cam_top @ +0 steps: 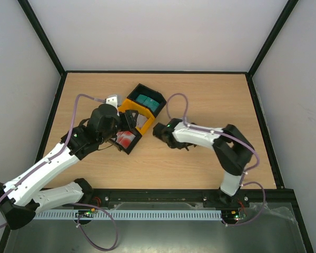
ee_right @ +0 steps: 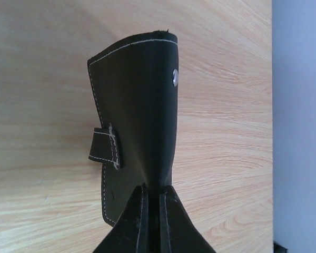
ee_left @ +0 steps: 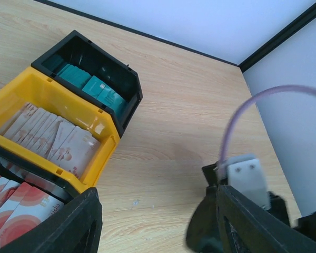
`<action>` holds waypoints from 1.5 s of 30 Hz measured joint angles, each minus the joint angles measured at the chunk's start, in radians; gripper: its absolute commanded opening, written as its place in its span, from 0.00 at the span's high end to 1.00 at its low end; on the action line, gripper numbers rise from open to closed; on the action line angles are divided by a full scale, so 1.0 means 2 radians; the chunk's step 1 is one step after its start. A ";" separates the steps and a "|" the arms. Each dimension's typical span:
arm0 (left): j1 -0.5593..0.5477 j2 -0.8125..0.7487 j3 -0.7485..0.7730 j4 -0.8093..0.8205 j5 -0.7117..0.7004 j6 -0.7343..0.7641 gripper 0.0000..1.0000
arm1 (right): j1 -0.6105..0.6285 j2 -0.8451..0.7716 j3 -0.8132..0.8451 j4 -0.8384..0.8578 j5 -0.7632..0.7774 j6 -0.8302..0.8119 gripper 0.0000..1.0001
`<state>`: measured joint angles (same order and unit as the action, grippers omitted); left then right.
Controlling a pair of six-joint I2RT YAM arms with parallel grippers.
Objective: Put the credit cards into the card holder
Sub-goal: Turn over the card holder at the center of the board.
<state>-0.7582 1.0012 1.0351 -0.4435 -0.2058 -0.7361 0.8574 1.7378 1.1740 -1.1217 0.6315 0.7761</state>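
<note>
The card holder (ee_right: 137, 116), black with white stitching and a strap, stands on edge above the wood, and my right gripper (ee_right: 152, 211) is shut on its lower edge. From above, that gripper (cam_top: 160, 130) sits just right of the bins. Credit cards stand in three bins: teal ones (ee_left: 92, 84) in the far black bin, grey-white ones (ee_left: 52, 137) in the yellow bin, red-and-white ones (ee_left: 16, 208) in the near black bin. My left gripper (ee_left: 158, 234) is open with only bare table between its fingers (ee_left: 68, 226). It hovers beside the near bin (cam_top: 119, 136).
The three bins sit in a diagonal row at the table's middle left: black (cam_top: 147, 100), yellow (cam_top: 132, 112), black (cam_top: 127, 139). The right arm's wrist with a white plate (ee_left: 245, 176) and purple cable is close in front of my left fingers. Black frame posts edge the table.
</note>
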 measured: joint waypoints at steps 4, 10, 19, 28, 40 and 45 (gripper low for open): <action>0.006 -0.006 0.000 -0.006 0.002 0.004 0.39 | 0.045 0.070 0.003 -0.014 0.002 0.009 0.98; 0.014 -0.008 0.000 -0.011 0.004 0.008 0.38 | 0.111 0.123 0.046 -0.017 -0.020 0.009 0.53; 0.022 -0.007 0.000 -0.023 0.011 0.008 0.36 | 0.152 0.092 0.075 0.092 -0.145 -0.020 0.32; 0.021 0.003 -0.030 0.014 0.077 0.001 0.35 | 0.074 -0.121 -0.040 0.209 -0.191 -0.002 0.33; -0.107 0.207 -0.111 0.183 0.118 -0.058 0.41 | -0.100 -0.201 -0.187 0.273 -0.226 -0.056 0.52; -0.122 0.278 -0.110 0.182 0.065 -0.068 0.41 | -0.126 -0.164 -0.189 0.300 -0.251 -0.096 0.60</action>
<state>-1.0019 1.5562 0.8143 -0.0799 -0.0761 -0.8730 0.6060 1.4101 0.7959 -0.5209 0.1295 0.5838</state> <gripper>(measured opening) 0.591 0.418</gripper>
